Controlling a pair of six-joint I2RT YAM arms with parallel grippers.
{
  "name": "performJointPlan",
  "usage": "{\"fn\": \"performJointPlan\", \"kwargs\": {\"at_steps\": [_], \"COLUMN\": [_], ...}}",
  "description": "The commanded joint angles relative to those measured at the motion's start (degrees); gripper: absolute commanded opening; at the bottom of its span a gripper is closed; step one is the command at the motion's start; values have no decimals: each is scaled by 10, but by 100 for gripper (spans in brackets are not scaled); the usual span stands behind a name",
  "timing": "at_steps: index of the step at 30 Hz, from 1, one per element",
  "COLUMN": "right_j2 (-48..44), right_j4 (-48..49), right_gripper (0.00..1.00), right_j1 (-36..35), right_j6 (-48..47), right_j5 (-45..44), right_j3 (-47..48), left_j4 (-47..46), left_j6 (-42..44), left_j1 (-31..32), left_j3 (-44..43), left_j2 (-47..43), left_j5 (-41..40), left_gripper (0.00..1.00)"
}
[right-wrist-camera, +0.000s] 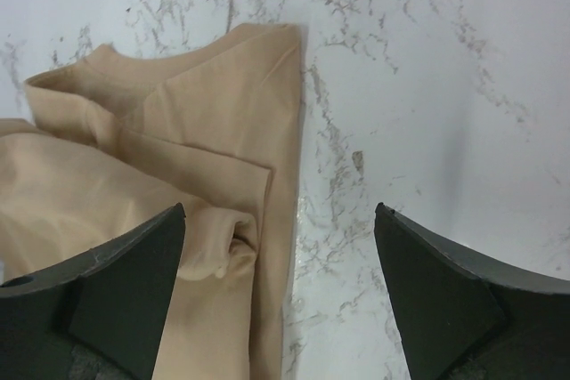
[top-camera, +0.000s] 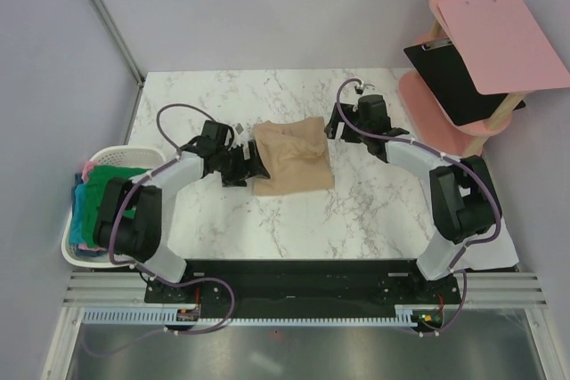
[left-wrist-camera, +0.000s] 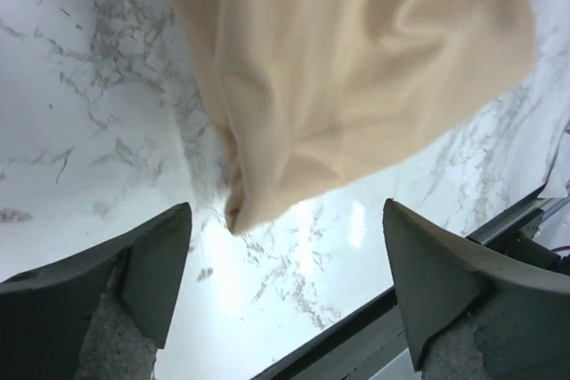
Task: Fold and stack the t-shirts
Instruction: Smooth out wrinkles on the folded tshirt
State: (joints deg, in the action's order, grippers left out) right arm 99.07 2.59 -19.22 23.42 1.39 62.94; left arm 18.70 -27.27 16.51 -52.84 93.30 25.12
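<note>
A tan t-shirt (top-camera: 292,157) lies folded into a rough rectangle in the middle of the marble table. My left gripper (top-camera: 252,165) is open and empty at its left edge; the left wrist view shows a cloth corner (left-wrist-camera: 356,68) just ahead of the spread fingers (left-wrist-camera: 151,264). My right gripper (top-camera: 336,122) is open and empty at the shirt's far right corner; the right wrist view shows the shirt's folded edge (right-wrist-camera: 223,131) between and left of the fingers (right-wrist-camera: 427,282). Green, teal and pink t-shirts (top-camera: 96,193) lie piled in the basket at the left.
A white slatted laundry basket (top-camera: 118,156) stands at the table's left edge. A pink stool (top-camera: 445,104) with a black clipboard (top-camera: 450,77) and a pink clipboard (top-camera: 503,42) stands at the back right. The table's near edge rail (left-wrist-camera: 419,309) shows in the left wrist view.
</note>
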Motion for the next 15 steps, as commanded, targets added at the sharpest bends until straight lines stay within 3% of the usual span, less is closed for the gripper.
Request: {"fn": "performJointPlan", "kwargs": {"at_steps": [1, 4, 8, 15], "right_j2": [-38, -46, -41, 3], "right_j4": [16, 21, 27, 51], "right_gripper": [92, 86, 71, 68], "right_j1": [-8, -11, -13, -25], "right_j6": [31, 50, 67, 84], "right_j5": [68, 86, 107, 114], "right_j3": [-13, -33, -53, -55], "left_j4": [17, 26, 29, 27], "left_j6": [6, 6, 10, 16], "left_j1": [0, 0, 0, 0], "left_j3": [1, -24, -80, -192], "left_j2": [-116, -140, -93, 23], "left_j5": [-59, -96, -100, -130], "left_gripper": [97, 100, 97, 95]}}
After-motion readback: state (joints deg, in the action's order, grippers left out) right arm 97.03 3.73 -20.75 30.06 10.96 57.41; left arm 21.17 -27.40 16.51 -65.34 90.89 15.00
